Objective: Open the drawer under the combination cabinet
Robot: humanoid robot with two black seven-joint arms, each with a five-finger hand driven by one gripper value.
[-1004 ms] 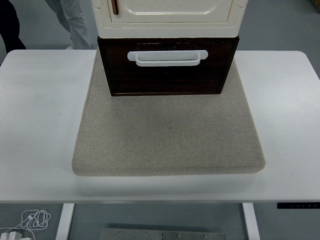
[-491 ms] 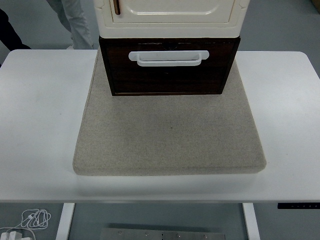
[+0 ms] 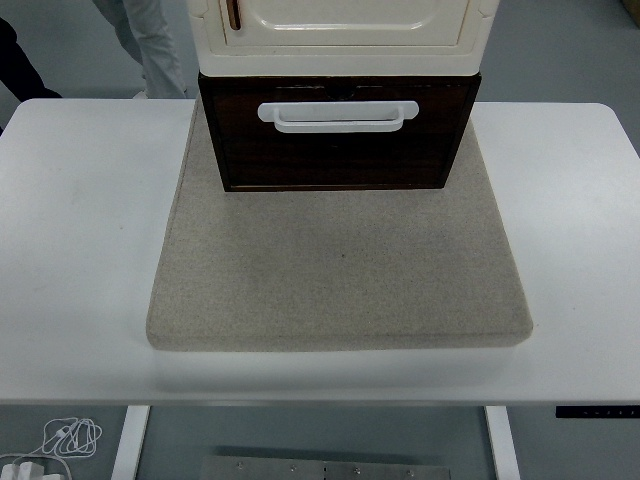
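A big white table [image 3: 80,250] fills most of the view. On it lies a flat, square, sandy-grey mat [image 3: 340,270]. At the far end of the mat stands the cabinet [image 3: 340,25]. Its top part is cream colored, with a raised panel on the front and a small brown handle [image 3: 231,12] near its left side. The top of the cabinet runs out of the picture.

Right under the cream part sits the dark brown drawer [image 3: 335,155]. Its front faces the near edge of the table. A white handle [image 3: 337,116] runs across the upper part of the drawer front, lying flat from side to side. The drawer front looks even with the cabinet above it, so it looks closed.

No robot hand shows anywhere over the table, left or right, so I cannot say where the drawer lies from a hand or how the fingers are held.

Behind the table, at the top left, someone's legs in light grey trousers [image 3: 150,40] stand on the grey floor. A dark sleeve [image 3: 20,60] pokes in at the far left edge.

Under the table, on the floor at the bottom left, lies a bundle of white cable [image 3: 65,437].
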